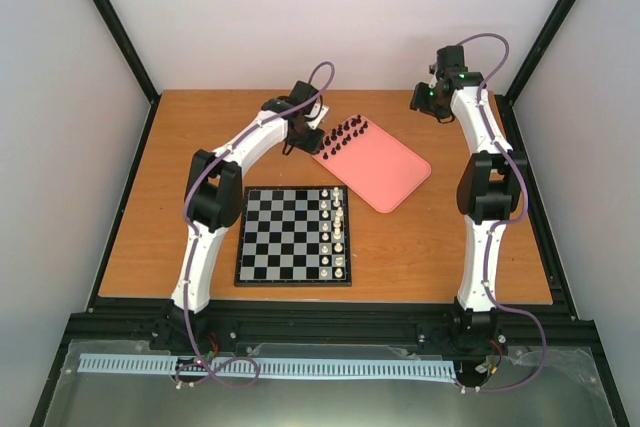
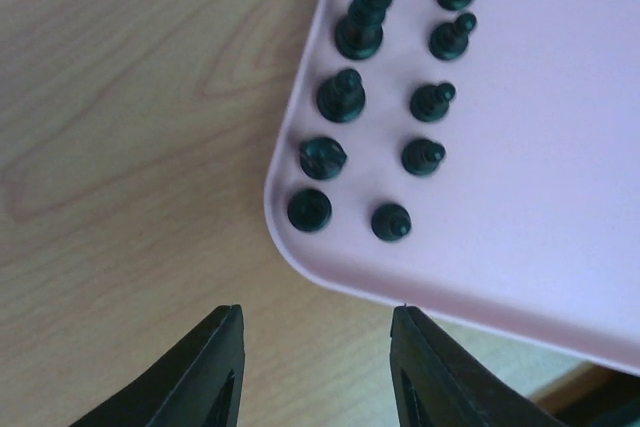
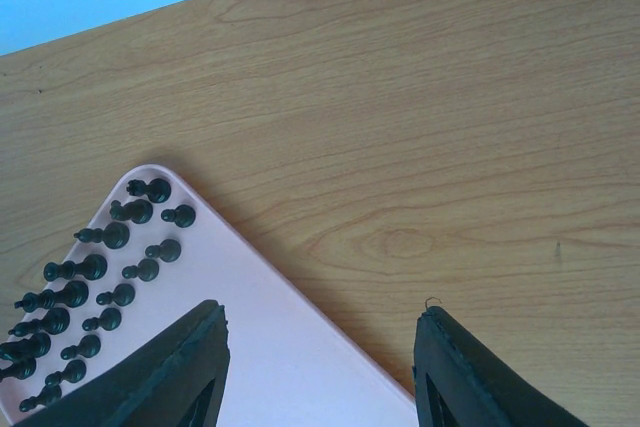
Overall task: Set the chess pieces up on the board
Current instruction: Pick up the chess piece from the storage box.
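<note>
One brown wooden table [image 1: 450, 247] holds a small black-and-grey checkered chessboard [image 1: 270, 237], a pink rounded plastic tray [image 1: 390, 177] at its one o'clock. The left gripper [image 2: 315, 322], jaws apart and empty, hovers just off the tray's corner; the right gripper [image 3: 320, 317], also apart and empty, hangs at the tray's one o'clock. Tiny black chess pieces [image 1: 345, 134] stand at the tray's eleven o'clock end; cream pieces [image 1: 338, 232] line the board's three o'clock edge.

The table [image 2: 120, 147] is showing smooth, matt wood grain. The pink tray [image 2: 540, 197] is looking like matt plastic, and the black chess pieces [image 2: 341, 97] are gleaming slightly.
</note>
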You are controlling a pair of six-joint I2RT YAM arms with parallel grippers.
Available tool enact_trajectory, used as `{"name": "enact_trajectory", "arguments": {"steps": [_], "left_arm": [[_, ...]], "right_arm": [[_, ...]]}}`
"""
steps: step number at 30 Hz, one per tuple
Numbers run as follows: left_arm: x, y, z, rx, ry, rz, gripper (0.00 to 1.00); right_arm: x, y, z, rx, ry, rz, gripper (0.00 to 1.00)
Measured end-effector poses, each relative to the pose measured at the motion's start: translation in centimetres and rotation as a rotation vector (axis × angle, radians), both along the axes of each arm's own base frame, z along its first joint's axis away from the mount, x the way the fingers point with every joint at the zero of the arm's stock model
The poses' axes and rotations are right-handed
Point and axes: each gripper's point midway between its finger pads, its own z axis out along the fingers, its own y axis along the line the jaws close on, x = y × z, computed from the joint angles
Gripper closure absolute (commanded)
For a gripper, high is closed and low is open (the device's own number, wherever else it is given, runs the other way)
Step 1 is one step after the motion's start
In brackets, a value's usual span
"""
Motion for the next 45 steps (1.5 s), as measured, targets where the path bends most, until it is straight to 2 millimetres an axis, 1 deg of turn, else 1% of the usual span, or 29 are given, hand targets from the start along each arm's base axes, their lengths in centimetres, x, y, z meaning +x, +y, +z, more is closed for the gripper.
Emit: {"name": "enact_trajectory", "arguments": {"steps": [3,5,12,19,27,37,45], "left_arm": [[1.0,-0.2,0.0,-0.001,-0.025,0.007,0.67],[1.3,-0.3,-0.1,-0.003,-0.031,0.011,0.68],[1.6,-0.5,-1.1,-0.001,-0.023,0.011,0.67],[1.6,-0.6,-1.4,-0.003,-0.019,0.016,0.66],[1.6,-0.8,-2.8,0.002,0.000,0.020,0.66],[2.2,-1.2,-2.3,-0.010,-0.022,0.027,0.67],[2.2,-1.1,-4.0,0.004,-0.001,0.031,0.69]], "right_arm": [[0.0,-0.2,0.0,0.006,0.001,-0.002,0.40],[0.0,-0.3,0.0,0.008,0.000,-0.002,0.39],[0.0,-0.2,0.0,0.011,0.001,0.000,0.39],[0.0,-0.2,0.0,0.011,0.001,0.000,0.39],[0.0,-0.2,0.0,0.011,0.002,0.000,0.39],[0.0,-0.3,0.0,0.012,0.002,-0.001,0.39],[0.0,-0.1,0.0,0.020,0.002,0.004,0.39]]}}
